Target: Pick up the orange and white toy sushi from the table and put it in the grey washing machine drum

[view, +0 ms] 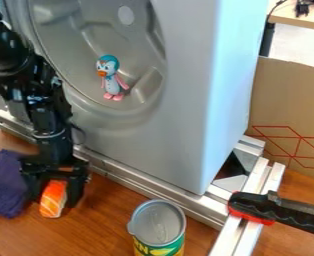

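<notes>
One gripper [53,196] is hanging low, its claw spreading apart around one orange-and-white sushi piece [53,199] on the tabletop [106,225]; one purple cloth [6,185] is lying beside, one can [158,225] is standing nearby.

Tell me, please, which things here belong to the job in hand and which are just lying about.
In the job, judging by closeness:
pincer
orange-and-white toy sushi, right at the pincer

Apparently just lying about:
purple cloth, beside the pincer
can
penguin figure, in the grey recess
black-and-red handle, over metal rails
</notes>
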Robot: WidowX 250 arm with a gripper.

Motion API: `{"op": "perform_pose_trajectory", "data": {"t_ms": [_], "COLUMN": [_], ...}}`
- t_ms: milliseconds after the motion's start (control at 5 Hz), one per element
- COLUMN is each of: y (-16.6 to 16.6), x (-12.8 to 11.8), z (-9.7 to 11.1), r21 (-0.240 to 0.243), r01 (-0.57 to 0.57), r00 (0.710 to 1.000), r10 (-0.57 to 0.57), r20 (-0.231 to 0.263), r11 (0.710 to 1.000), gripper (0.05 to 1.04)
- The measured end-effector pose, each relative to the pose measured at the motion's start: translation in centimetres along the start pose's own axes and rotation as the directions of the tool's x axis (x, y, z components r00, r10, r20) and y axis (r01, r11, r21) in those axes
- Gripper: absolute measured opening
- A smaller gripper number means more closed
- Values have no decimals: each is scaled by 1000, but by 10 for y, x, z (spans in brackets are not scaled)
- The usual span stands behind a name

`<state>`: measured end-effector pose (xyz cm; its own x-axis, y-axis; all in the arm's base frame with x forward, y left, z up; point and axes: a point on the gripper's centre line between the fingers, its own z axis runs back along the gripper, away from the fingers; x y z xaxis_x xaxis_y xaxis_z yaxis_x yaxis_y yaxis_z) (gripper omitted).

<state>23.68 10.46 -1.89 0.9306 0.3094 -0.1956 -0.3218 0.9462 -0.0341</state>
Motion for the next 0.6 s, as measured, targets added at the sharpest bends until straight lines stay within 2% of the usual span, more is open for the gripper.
{"op": "perform_pose_trajectory", "data": {"t_ms": [200, 400, 600], "y": [-3, -5, -4], "x": [3, 1, -13], "z": [-4, -5, 4], "r21": [-20, -36, -35], "r01": [3, 9, 116], "r00": [1000, 1000, 991], "r10": [-3, -10, -118], "r20": [-8, -17, -58], "r11": [1000, 999, 993], "gripper": [965, 668, 618]}}
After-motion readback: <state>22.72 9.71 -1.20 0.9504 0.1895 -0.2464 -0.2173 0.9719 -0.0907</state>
